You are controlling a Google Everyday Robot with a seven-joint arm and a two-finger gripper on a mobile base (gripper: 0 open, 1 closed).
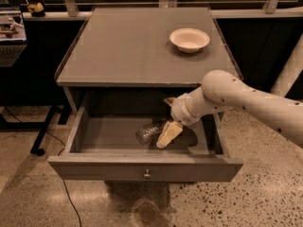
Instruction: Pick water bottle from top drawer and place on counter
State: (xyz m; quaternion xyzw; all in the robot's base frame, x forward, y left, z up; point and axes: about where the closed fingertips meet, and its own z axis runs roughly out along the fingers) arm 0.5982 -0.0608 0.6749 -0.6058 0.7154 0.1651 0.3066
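Water bottle (pixel 147 132) lies on its side on the floor of the open top drawer (pixel 99 166), a little right of the drawer's middle and in the lower centre of the frame. The gripper (pixel 166 135) hangs inside the drawer just to the right of it, touching or very nearly touching the bottle's right end. The arm (pixel 246 98) reaches in from the right edge of the frame. The gripper is open and not yet gripping the bottle.

The step in hand looks like the grasp itself. To do it well, the gripper should straddle the ribbed body across its narrow width, not end-on, and settle low enough to catch the round sides without pressing on the drawer floor. The thin crinkled plastic will likely give and may roll, so a gentle, centred close seems wise. The lift should then go straight up and clear the front edge of the counter (pixel 128 46), which overhangs the back of the drawer. The white bowl (pixel 189 39) sits at the upper right of the counter.

The bottle's long axis runs roughly along the drawer's width, slightly slanted, with the left end a little nearer the drawer front. Which end bears the cap I cannot tell.
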